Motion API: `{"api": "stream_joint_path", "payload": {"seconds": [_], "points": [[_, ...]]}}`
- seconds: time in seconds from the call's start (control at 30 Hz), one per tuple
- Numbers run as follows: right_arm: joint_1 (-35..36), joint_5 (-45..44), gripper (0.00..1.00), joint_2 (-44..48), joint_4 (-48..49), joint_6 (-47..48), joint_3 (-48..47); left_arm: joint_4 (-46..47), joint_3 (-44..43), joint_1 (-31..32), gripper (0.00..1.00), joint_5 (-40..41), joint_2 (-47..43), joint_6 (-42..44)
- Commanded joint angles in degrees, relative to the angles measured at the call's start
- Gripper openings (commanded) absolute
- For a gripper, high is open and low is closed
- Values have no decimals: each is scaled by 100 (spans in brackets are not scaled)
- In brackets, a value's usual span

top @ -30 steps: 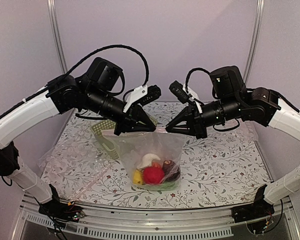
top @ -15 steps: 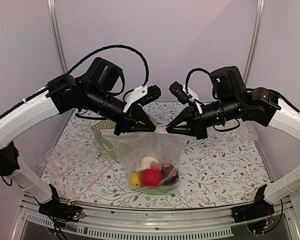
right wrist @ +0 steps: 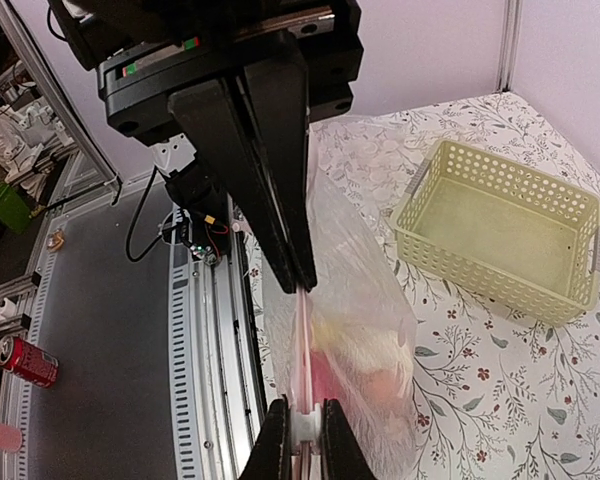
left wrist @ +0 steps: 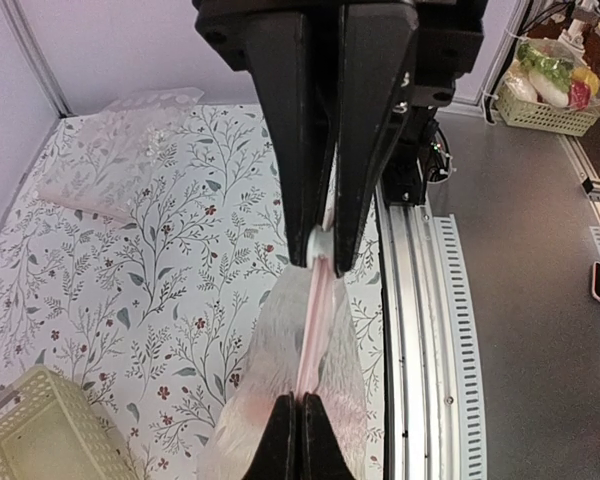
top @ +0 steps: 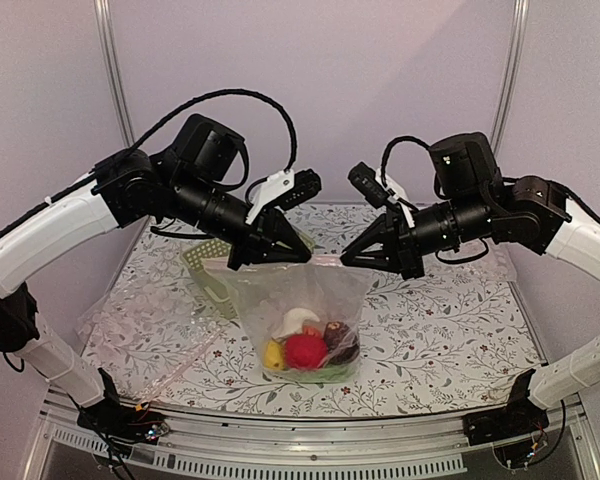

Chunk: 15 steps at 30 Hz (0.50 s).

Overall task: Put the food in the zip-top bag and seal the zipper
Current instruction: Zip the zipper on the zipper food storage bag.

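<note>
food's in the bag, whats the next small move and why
Probably draw the right gripper, shut on the small white slider, along the pale pink zipper strip toward the right corner of the clear plastic bag; the left gripper pinches the strip as anchor.

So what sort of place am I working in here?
Looks like a robot lab cell, not a home: plain panel walls on metal posts, a slotted aluminium rail edging the table, and a grey surface beyond with a drink can.
</note>
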<state>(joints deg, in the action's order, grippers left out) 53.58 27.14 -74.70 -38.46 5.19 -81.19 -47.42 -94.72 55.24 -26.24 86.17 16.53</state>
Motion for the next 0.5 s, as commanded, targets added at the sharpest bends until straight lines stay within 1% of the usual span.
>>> {"api": "stream_joint_path", "payload": {"seconds": [0.0,0.2,0.3,0.47], "points": [[-208,-85,0,463,-1305,-27,133,-938,50,-461,0,618,-249,60],[-229,-46,0,511,-1294,-43,169,-904,37,-479,0,536,-237,40],[-229,132,0,421,-1250,-61,132,-907,0,-451,0,357,-148,12],[-225,241,0,201,-1067,-86,86,-909,-46,-338,0,285,39,12]]}}
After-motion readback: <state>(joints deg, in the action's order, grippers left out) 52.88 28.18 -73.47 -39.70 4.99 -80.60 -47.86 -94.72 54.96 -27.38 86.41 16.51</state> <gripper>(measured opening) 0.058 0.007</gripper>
